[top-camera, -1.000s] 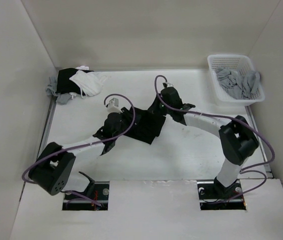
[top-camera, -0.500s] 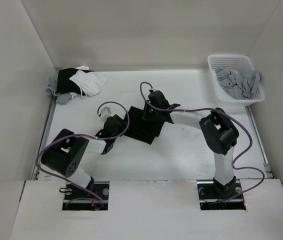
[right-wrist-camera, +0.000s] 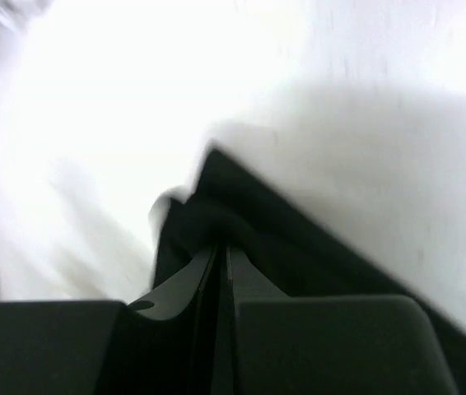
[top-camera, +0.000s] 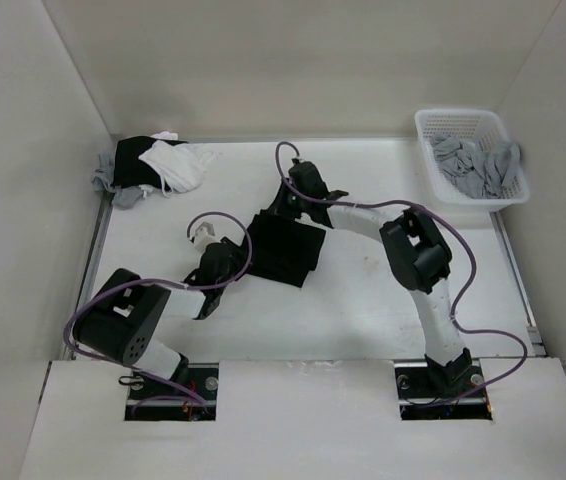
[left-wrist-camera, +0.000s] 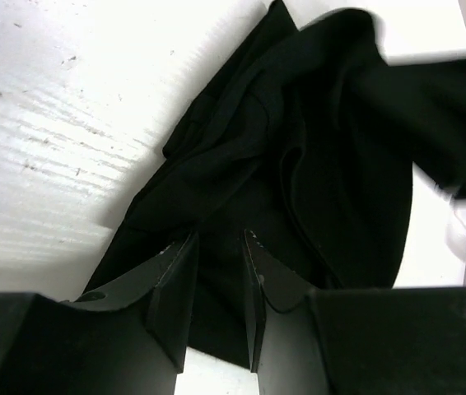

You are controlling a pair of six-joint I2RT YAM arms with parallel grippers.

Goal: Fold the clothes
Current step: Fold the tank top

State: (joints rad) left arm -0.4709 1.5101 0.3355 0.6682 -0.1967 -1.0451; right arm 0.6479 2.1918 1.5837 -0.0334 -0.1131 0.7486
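Wide white table, and bunched at its middle lies the plain black soft-fabric top. The right gripper is clenched tight on its far edge; the left gripper straddles the near-left edge, fingers partly apart, can't tell if they pinch

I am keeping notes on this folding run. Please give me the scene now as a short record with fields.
garment: black top, bunched at the middle of the table
left claw: partly open at the near-left edge of the top
right claw: shut on the top's far edge
far right: white basket holding grey clothes
far left corner: heap of clothes, black, white and grey
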